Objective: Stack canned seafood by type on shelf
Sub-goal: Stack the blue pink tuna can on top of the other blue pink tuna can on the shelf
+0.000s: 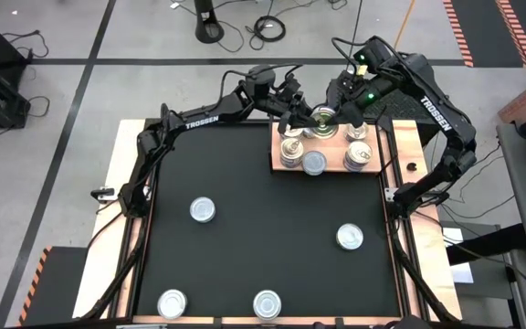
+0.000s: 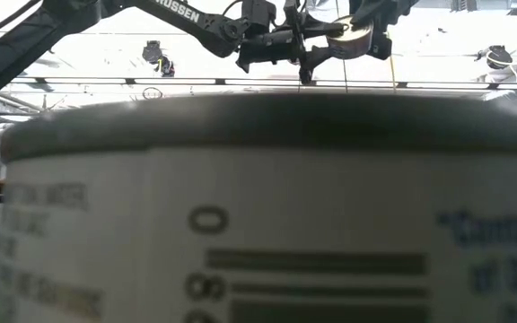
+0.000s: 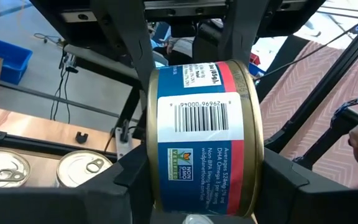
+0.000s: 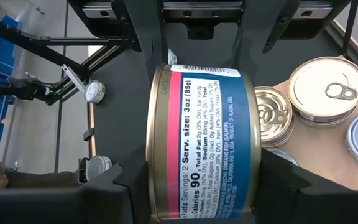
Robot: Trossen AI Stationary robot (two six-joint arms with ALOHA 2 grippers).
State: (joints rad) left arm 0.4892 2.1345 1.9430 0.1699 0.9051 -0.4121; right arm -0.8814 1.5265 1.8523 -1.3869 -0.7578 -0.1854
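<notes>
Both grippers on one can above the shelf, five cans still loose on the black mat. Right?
Not quite: four loose cans lie on the black mat, not five, as the high view shows. The rest stands: left gripper and right gripper both grip one can above the shelf.

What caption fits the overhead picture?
Both grippers, left and right, meet at one can above the wooden shelf.

Setting: robotics lab or test workshop. Evidence: grey tiled floor [image 1: 53,110] with loose cables [image 1: 268,27]; hazard-striped tape [image 1: 459,32]; black-topped table [image 1: 263,238] on a frame; blue storage bins [image 3: 5,56]; ceiling fixtures [image 2: 155,54] overhead.
</notes>
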